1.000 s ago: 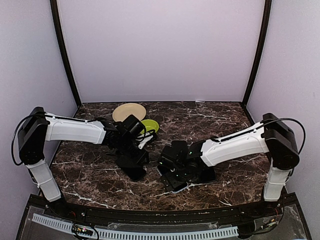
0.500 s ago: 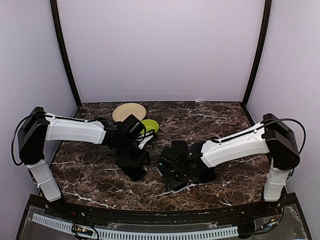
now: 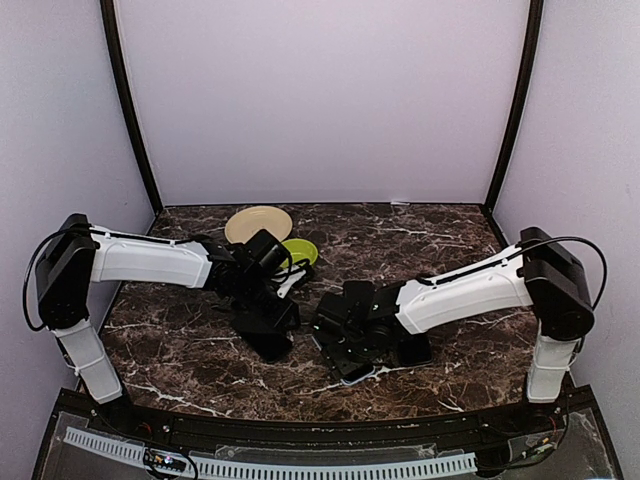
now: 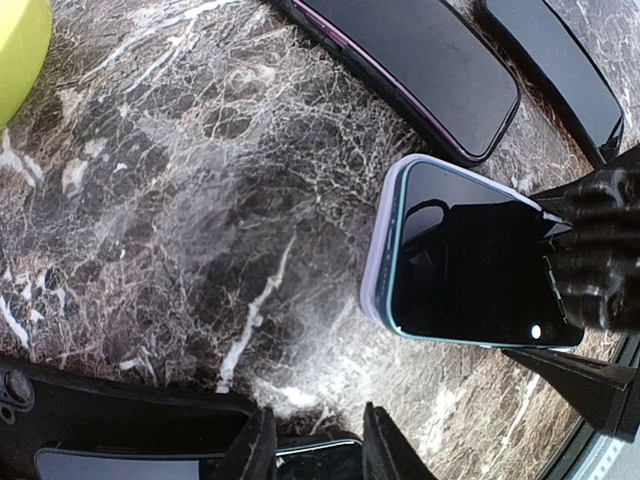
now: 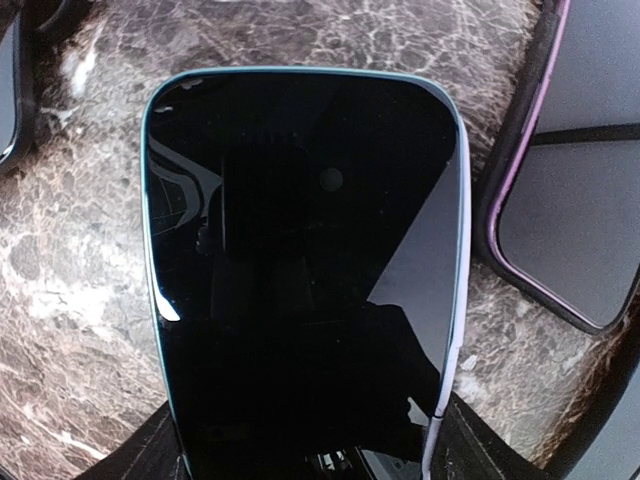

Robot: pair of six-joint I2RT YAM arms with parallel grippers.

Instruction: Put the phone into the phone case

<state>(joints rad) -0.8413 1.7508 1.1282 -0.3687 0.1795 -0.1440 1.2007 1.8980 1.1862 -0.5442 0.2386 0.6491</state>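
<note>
Black phone (image 5: 300, 270) lies screen-up inside the phone case (image 4: 378, 270), held tilted above tabletop (image 4: 180, 200), looks seated. Right gripper (image 5: 310, 445) jaws pinch case's long sides at one end, prob. to steady it or squeeze lips on. Left gripper (image 4: 312, 450) jaws part-open and empty above a spare phone (image 4: 310, 462). Screen glossy, reflective; thin lavender rim w/ teal inner edge.

You have one black phone (image 5: 300, 270), glossy screen up, seated in its pale lavender phone case (image 4: 378, 250), held above the marble table (image 4: 200, 200).
</note>
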